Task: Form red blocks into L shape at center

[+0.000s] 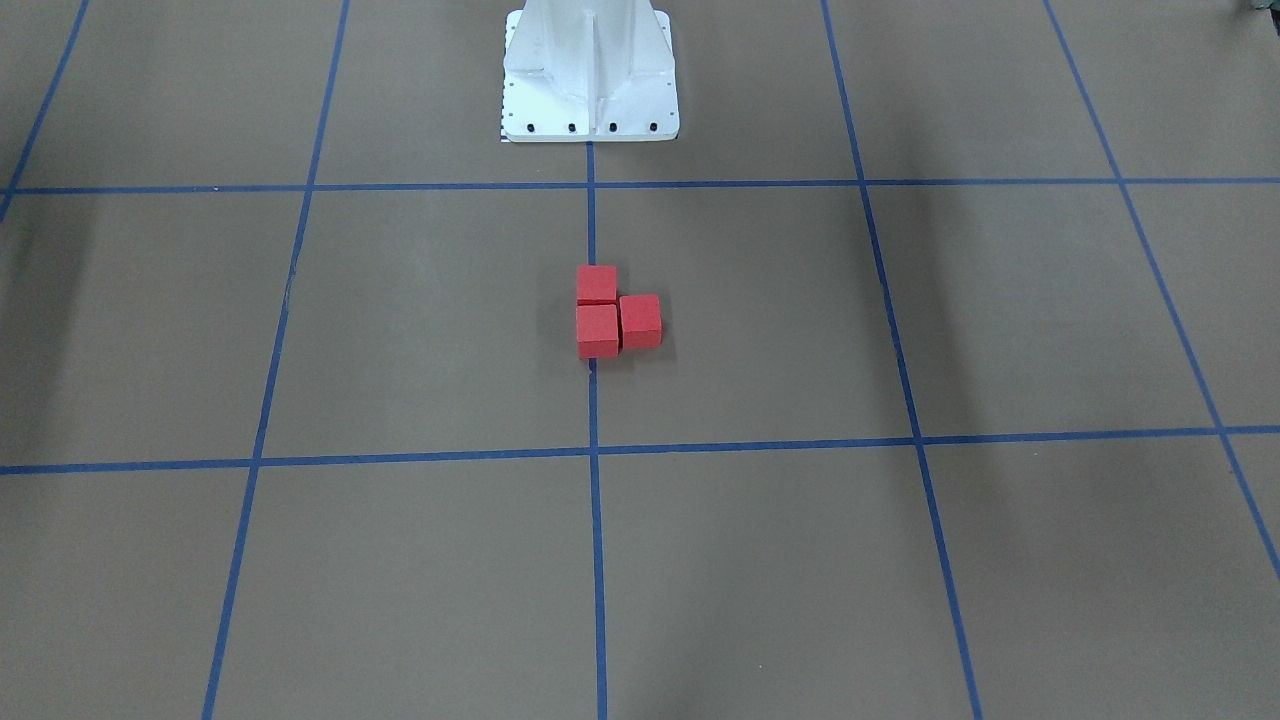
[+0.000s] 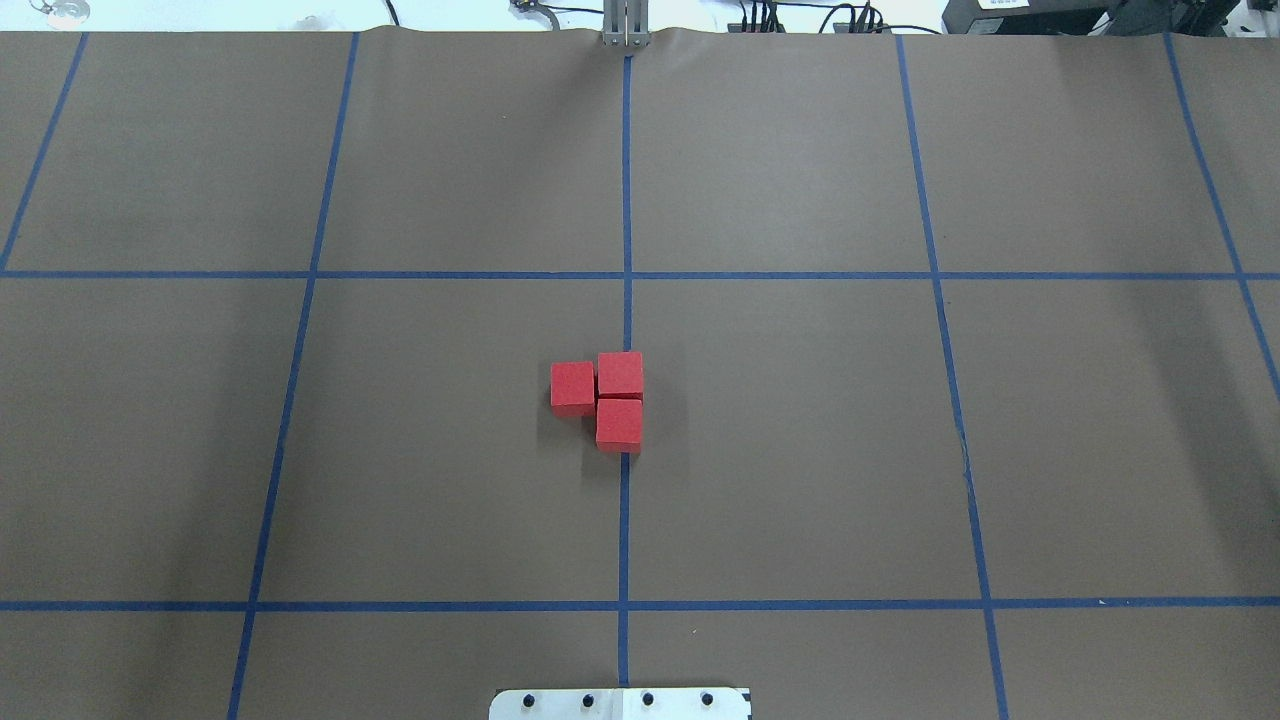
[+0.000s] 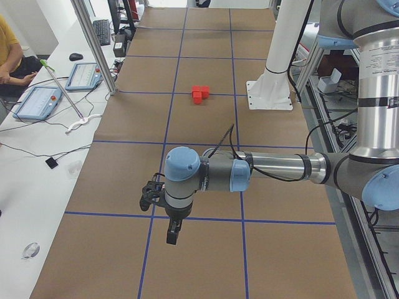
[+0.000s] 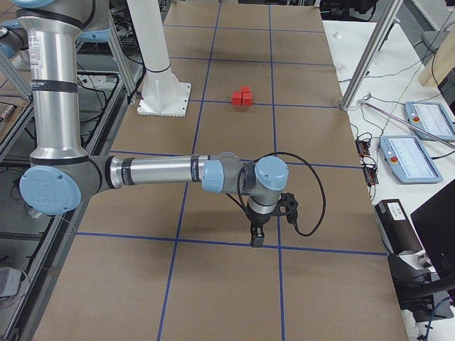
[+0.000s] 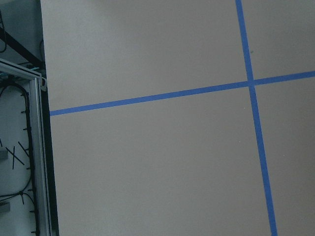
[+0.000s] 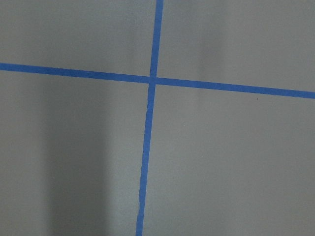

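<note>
Your three red blocks point(image 2: 600, 400) sit together at the center of the brown tabletop point(image 2: 800, 450). Two are lined up on the blue tape line point(image 2: 625, 320), and the third point(image 2: 572, 388) is pressed against the farther one on the robot's left side. I'd judge the L as good as formed.

The left arm point(image 3: 206, 174) and the right arm point(image 4: 234, 176) both hang well apart from the blocks, out toward the table's ends. They show only in the side views, so I cannot tell how their jaws stand, and neither appears to carry anything.

The side block looks a touch staggered toward the robot rather than flush with its neighbour (a small offset, in both fixed views). If you tidy it, come in low from its outer face and push slowly along one axis, so the pair on the tape doesn't shift. Otherwise, keep both arms clear.
</note>
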Robot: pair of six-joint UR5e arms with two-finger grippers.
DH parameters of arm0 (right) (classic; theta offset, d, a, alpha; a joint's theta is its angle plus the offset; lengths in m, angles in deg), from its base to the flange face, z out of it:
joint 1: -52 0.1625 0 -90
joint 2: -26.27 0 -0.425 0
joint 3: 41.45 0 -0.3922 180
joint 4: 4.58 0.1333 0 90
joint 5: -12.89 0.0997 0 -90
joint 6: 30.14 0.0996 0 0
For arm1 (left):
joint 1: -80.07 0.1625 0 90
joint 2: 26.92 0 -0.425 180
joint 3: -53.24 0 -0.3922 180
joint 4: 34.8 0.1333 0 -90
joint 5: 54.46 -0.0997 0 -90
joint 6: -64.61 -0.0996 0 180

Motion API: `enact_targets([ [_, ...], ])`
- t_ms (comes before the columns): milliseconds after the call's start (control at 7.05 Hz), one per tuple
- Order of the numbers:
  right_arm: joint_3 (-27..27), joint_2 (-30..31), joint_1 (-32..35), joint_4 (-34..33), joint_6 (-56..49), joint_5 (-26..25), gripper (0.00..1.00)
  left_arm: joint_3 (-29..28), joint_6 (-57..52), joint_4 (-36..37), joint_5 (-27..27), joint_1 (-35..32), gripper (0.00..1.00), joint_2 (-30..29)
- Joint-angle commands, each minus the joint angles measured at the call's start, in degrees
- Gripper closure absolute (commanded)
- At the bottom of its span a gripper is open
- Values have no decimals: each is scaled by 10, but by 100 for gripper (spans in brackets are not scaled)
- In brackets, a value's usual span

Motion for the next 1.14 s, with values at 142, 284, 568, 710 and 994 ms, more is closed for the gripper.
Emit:
enact_targets([
  [142, 1, -1, -1, 0, 1, 0, 1, 1, 66, -9, 2, 58, 0, 1],
  [284, 1, -1, 0, -1, 1, 0, 1, -1, 98, -17, 35, 86, 0, 1],
  [568, 1, 0, -1, 0, 2, 0, 1, -1, 100, -22, 60, 90, 0, 16],
  [710, 1, 0, -1, 0, 2, 0, 1, -7, 99, -25, 60, 91, 0, 16],
  [994, 1, 0, -1, 0, 2, 0, 1, -2, 100, -27, 62, 91, 0, 15],
])
